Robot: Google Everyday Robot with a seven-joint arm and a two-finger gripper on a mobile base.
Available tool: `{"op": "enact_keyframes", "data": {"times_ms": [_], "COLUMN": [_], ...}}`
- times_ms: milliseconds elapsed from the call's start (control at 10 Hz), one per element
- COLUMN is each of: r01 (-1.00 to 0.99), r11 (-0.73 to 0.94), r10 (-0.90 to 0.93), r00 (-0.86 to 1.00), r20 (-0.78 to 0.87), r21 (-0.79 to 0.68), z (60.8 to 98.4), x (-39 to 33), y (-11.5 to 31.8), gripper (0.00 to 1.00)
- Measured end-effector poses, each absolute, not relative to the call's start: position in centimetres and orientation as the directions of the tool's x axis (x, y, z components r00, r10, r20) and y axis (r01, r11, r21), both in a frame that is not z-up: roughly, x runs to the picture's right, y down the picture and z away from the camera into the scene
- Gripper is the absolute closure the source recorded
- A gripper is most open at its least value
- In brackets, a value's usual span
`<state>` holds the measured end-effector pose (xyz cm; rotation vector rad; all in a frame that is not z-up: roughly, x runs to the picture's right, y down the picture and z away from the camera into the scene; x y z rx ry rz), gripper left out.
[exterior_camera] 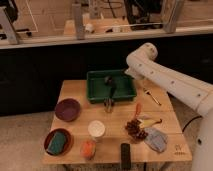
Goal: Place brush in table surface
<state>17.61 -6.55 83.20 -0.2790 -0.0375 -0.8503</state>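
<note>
The brush [110, 87] is black and slim, with its rounder head toward the back. It lies inside the green tray [95, 94] at the back middle of the wooden table surface [80, 91]. My white arm reaches in from the right. My gripper [128, 74] is at its end, over the tray's far right corner, to the right of the brush and apart from it. It holds nothing that I can see.
A small dark metallic clip [108, 104] lies just in front of the tray. On the table are a purple bowl [67, 109], a red bowl with a green sponge [58, 142], a white cup [96, 129], a black slab [125, 155], a grey cloth [156, 138] and a utensil [151, 96].
</note>
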Motion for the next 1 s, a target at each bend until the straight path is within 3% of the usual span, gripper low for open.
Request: {"op": "enact_keyframes", "data": {"times_ms": [300,1000], "r01": [0.819,0.886], "r11": [0.543,0.445], "r10": [-0.790,-0.802], "r00": [0.573,0.459], "r20": [0.219,0.383], "r21": [-0.184,-0.130], "z": [84.0,85.4], "x": [14.9,10.4], "y": [-8.0,-6.6], "gripper": [0.20,0.20]}}
